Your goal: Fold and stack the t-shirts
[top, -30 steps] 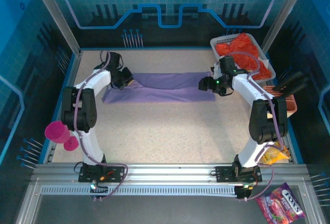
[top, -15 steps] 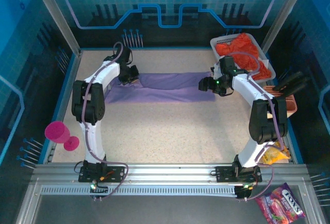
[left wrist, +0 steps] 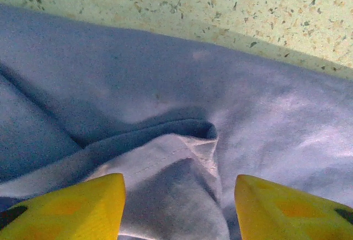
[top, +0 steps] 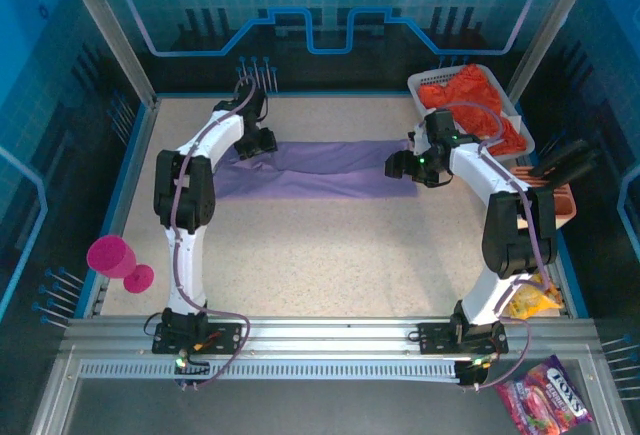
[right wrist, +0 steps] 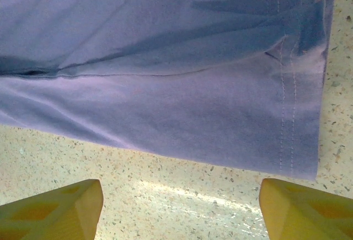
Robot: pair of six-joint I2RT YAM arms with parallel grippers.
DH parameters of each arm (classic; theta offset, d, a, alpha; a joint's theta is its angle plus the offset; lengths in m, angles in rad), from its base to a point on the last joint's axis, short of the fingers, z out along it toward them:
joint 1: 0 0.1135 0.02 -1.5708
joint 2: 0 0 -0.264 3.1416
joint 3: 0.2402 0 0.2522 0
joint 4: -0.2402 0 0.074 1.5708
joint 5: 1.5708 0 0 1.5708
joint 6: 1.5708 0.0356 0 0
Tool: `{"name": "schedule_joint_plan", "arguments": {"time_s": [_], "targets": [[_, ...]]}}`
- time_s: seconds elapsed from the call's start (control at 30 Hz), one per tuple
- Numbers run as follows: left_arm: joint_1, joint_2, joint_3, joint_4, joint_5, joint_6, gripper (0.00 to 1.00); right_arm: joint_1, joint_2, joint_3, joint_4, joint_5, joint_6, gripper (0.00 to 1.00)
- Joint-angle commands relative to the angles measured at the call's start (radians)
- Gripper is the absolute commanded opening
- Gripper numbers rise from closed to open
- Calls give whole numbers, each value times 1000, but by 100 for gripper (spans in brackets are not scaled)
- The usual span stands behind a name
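The lavender t-shirt (top: 320, 167) lies folded into a long strip across the far half of the table. My left gripper (top: 256, 142) sits at the strip's far left corner. In the left wrist view its yellow fingers (left wrist: 66, 207) stand apart, with a rumpled hem fold of the lavender t-shirt (left wrist: 182, 157) lying loose between them; the left gripper (left wrist: 179, 209) is open. My right gripper (top: 400, 165) hovers at the strip's right end. It is open over bare table (right wrist: 182, 196), just off the shirt's stitched edge (right wrist: 287, 113). The orange-red t-shirt (top: 465, 95) is bunched in the white basket (top: 520, 120).
A pink goblet (top: 115, 258) stands at the table's left edge. A tray of brown items (top: 562, 200) and a yellow snack bag (top: 535, 303) sit along the right edge. A purple candy bag (top: 548, 403) lies beyond the front rail.
My left arm swung toward the far side, dragging the shirt's left end inward, and its jaws then opened and released the cloth. The right arm stayed still.
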Motion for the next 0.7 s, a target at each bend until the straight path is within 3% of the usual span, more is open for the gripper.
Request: {"name": "schedule_joint_plan", "arguments": {"time_s": [0.0, 0.17, 0.37, 0.67], "targets": [[-2, -51, 19, -25, -42, 60, 61, 9, 7, 32, -29, -16, -21, 76], [14, -189, -74, -16, -43, 40, 67, 20, 8, 44, -36, -15, -21, 76], [74, -377, -378, 142, 133, -115, 69, 26, 16, 52, -36, -17, -19, 76], [156, -381, -627, 471, 275, -262, 69, 37, 17, 55, -38, -19, -18, 76]]}}
